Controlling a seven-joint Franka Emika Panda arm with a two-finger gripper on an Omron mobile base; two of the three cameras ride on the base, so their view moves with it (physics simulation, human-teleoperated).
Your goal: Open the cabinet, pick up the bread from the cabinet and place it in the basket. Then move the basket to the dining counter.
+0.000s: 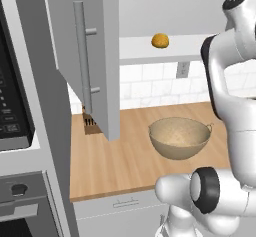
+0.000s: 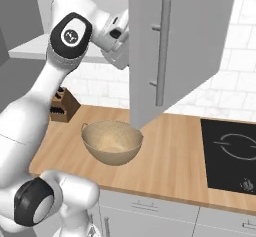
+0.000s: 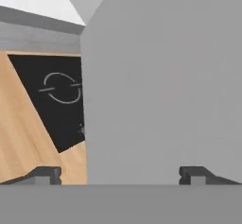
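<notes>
Light grey flat-fronted cabinet (image 1: 90,56) doors swung open, golden-brown round bread (image 1: 160,41) on its shelf, tan woven basket (image 1: 179,138) on worktop below, two-finger gripper (image 3: 120,175) spread wide, holding nothing

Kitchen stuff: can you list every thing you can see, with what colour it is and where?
cabinet: one, light grey, both doors open.
bread: one, golden-brown, on the cabinet shelf.
basket: one, tan, on the wooden worktop.
knife block: one, brown, against the tiles.
cooktop: one, black, set into the worktop.
oven: one, grey, left of the worktop.
end effector: one, dark fingers, open, facing a cabinet door.
</notes>
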